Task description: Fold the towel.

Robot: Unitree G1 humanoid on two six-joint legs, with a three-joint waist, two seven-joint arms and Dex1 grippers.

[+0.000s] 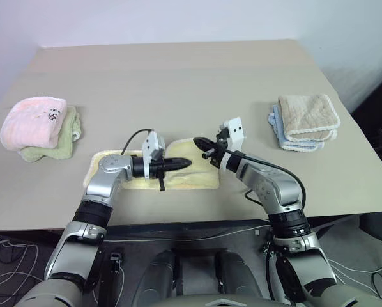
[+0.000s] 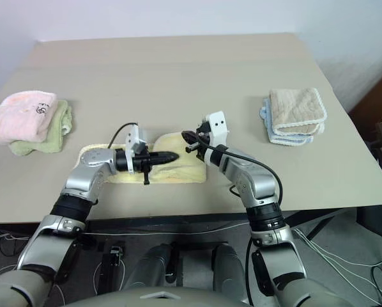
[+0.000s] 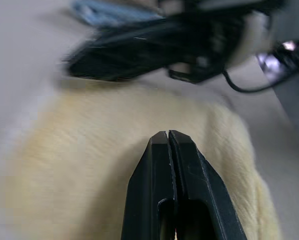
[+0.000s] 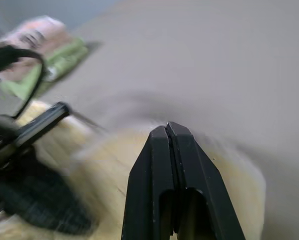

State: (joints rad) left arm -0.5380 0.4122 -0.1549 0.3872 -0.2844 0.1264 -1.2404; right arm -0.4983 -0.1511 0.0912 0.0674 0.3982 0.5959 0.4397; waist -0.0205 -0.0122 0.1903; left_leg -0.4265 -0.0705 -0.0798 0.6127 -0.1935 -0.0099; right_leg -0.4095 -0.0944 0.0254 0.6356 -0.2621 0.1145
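Towel sits at the table's near edge, already folded over. Left gripper and right gripper are both clenched on nothing above it. Pressing down carelessly could drag the fold open.

Silver arms, black cables, black-fingered left gripper
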